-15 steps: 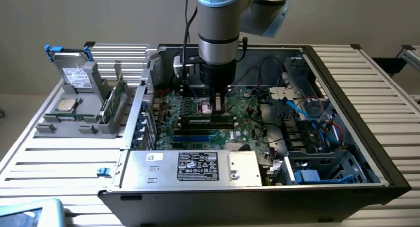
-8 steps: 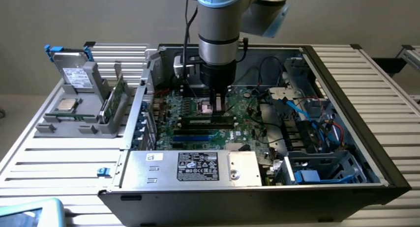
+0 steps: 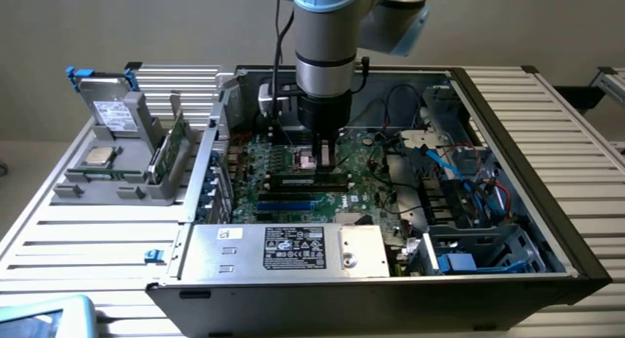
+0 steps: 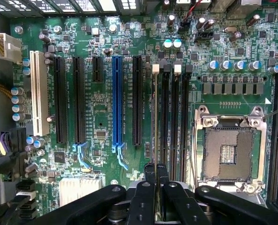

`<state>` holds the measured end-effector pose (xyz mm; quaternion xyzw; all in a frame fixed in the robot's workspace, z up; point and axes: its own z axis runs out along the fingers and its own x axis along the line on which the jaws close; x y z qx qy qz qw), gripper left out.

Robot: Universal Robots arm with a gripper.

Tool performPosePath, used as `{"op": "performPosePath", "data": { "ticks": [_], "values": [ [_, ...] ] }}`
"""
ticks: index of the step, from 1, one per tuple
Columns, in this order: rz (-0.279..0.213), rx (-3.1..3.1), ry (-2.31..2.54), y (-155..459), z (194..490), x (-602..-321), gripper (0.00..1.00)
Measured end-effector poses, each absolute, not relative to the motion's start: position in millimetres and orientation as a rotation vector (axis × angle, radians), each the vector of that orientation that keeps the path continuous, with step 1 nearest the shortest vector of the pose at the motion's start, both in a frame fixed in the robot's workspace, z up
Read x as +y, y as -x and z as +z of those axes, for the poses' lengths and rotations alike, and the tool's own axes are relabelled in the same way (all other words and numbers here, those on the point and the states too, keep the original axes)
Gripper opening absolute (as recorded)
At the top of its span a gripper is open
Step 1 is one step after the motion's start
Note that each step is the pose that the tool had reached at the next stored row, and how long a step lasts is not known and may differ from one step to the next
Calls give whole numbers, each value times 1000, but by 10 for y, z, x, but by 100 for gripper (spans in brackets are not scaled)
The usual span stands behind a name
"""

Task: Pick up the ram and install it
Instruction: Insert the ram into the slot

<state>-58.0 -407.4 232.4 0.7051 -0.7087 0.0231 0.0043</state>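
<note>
The ram (image 4: 156,117) shows edge-on in the wrist view as a thin line running along the memory slot with the white latch (image 4: 156,68), one of the black memory slots (image 4: 175,117) on the green motherboard (image 4: 101,108). My gripper (image 4: 156,172) is shut on the ram's near end, with both dark fingertips (image 4: 149,171) pressed close against it. In the exterior view my gripper (image 3: 327,164) reaches straight down into the open computer case (image 3: 508,133), and the ram (image 3: 307,181) sits level at the slots just under it. I cannot tell how deep it sits in the slot.
The open processor socket (image 4: 228,152) lies beside the memory slots, and a blue expansion slot (image 4: 117,101) among black ones on the other side. A silver power supply (image 3: 283,250) fills the case front and cables (image 3: 459,170) its right. A grey holder (image 3: 127,170) at the exterior view's left carries a drive, a processor chip and green boards.
</note>
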Motion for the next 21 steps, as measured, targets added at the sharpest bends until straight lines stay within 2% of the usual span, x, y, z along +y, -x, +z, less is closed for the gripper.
{"op": "performPosePath", "data": {
  "ticks": [21],
  "values": [
    [80, -2224, -2212, 588, 2308, -4067, 13]
  ]
}}
